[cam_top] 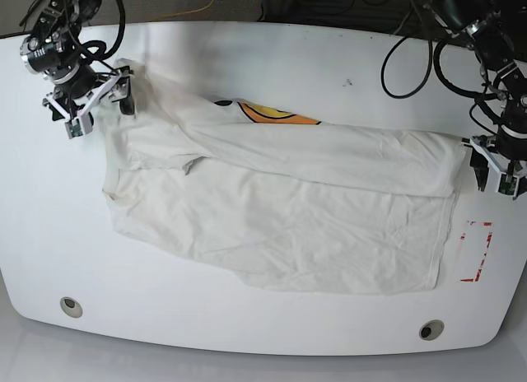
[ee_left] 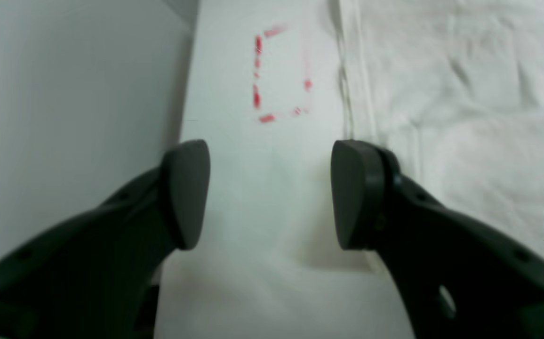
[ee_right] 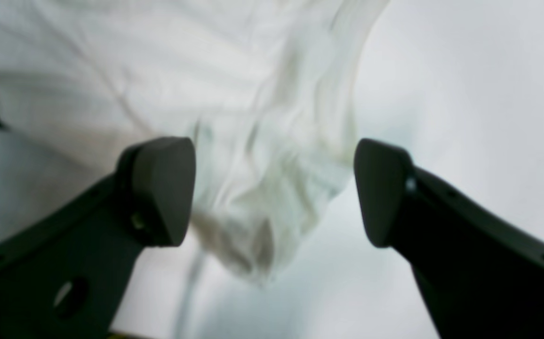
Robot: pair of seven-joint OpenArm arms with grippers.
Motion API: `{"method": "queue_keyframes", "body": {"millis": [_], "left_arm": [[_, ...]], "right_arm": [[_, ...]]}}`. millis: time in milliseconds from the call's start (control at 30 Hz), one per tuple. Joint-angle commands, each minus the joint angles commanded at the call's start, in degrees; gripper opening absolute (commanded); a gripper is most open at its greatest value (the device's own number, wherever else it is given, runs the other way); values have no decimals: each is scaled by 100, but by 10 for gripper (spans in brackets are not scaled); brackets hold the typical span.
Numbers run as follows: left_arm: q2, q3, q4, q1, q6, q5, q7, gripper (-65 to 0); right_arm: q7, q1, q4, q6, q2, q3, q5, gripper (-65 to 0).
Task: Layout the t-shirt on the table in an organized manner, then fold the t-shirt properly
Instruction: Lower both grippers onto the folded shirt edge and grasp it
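The off-white t-shirt (cam_top: 313, 217) lies spread across the white table (cam_top: 247, 53), plain side mostly up, with a strip of orange print (cam_top: 276, 113) showing at its far edge. My right gripper (cam_top: 92, 102) is open at the shirt's far left corner. In the right wrist view a bunched, blurred fold of cloth (ee_right: 262, 221) sits between its open fingers (ee_right: 159, 188), not clamped. My left gripper (cam_top: 496, 170) is open and empty beside the shirt's right edge. In the left wrist view it (ee_left: 270, 195) hovers over bare table (ee_left: 262, 282), with the shirt (ee_left: 465, 94) to its right.
A red tape rectangle (cam_top: 476, 250) marks the table at the right, also in the left wrist view (ee_left: 281, 75). Two metal grommet holes (cam_top: 71, 306) (cam_top: 426, 330) sit near the front edge. Black cables (cam_top: 412, 61) hang at the back right. The table edge (ee_left: 178, 141) is close by the left gripper.
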Motion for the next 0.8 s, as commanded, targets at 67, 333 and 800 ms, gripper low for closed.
{"method": "queue_keyframes", "body": {"millis": [67, 333, 800], "left_arm": [[62, 0, 0, 79, 0, 18, -9, -270], [88, 0, -18, 246, 0, 26, -9, -270], [53, 0, -167, 255, 0, 26, -9, -270]], "right_arm": [[9, -132, 0, 0, -18, 0, 0, -144], [9, -369, -105, 0, -185, 9, -211, -144], [53, -316, -571, 0, -404, -18, -809, -144]]}}
